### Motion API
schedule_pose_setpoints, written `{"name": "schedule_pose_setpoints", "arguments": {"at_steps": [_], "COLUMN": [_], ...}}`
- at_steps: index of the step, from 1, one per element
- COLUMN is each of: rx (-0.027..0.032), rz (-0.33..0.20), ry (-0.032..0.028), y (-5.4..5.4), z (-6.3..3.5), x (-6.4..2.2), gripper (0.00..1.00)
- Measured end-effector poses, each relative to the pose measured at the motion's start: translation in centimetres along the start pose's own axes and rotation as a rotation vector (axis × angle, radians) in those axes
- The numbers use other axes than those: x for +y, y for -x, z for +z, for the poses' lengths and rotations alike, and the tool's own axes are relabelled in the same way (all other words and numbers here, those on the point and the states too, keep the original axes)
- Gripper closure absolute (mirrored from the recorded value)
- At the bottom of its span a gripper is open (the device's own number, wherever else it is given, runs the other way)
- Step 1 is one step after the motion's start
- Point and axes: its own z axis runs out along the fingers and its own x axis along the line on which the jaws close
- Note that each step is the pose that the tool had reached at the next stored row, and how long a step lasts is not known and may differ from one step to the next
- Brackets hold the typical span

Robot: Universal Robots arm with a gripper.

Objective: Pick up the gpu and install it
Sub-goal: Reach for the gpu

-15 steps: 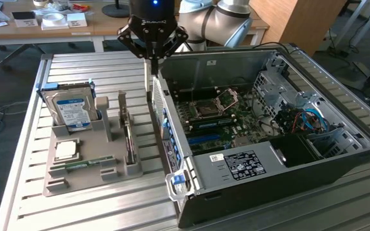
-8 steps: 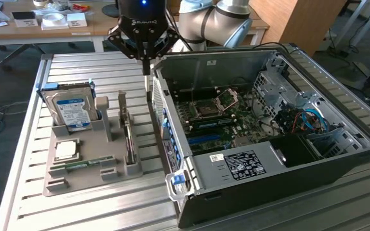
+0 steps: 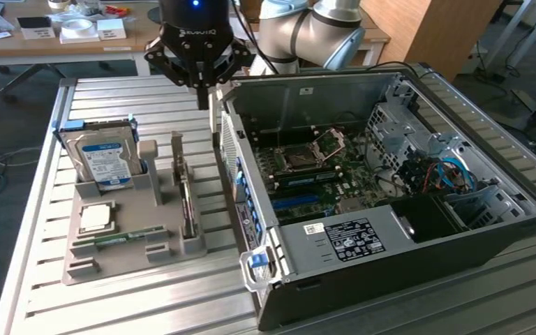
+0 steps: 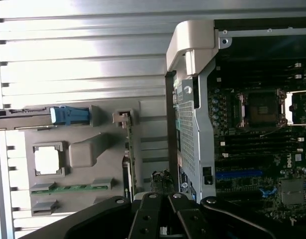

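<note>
Exterior view: the gripper (image 3: 202,98) hangs at the upper middle, fingers pinched together, holding nothing. The gpu (image 3: 186,194) stands on edge in the gray tray (image 3: 119,262), lower left. I think pickup hasn't begun; grabbing needs open fingers over its thin top.

High exterior view overlooks everything; closer wrist view shares the tray (image 3: 128,259) (image 4: 108,164).
</note>
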Motion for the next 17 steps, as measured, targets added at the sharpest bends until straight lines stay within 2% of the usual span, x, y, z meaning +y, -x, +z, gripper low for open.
{"name": "schedule_pose_setpoints", "arguments": {"at_steps": [8, 17], "rx": [0.0000, 0.0000], "rz": [0.000, 0.000], "ry": [0.0000, 0.0000], "y": [-0.85, -1.10], "z": [-0.02, -0.03], "x": [-0.06, -0.08], "gripper": [0.89, 0.89]}}
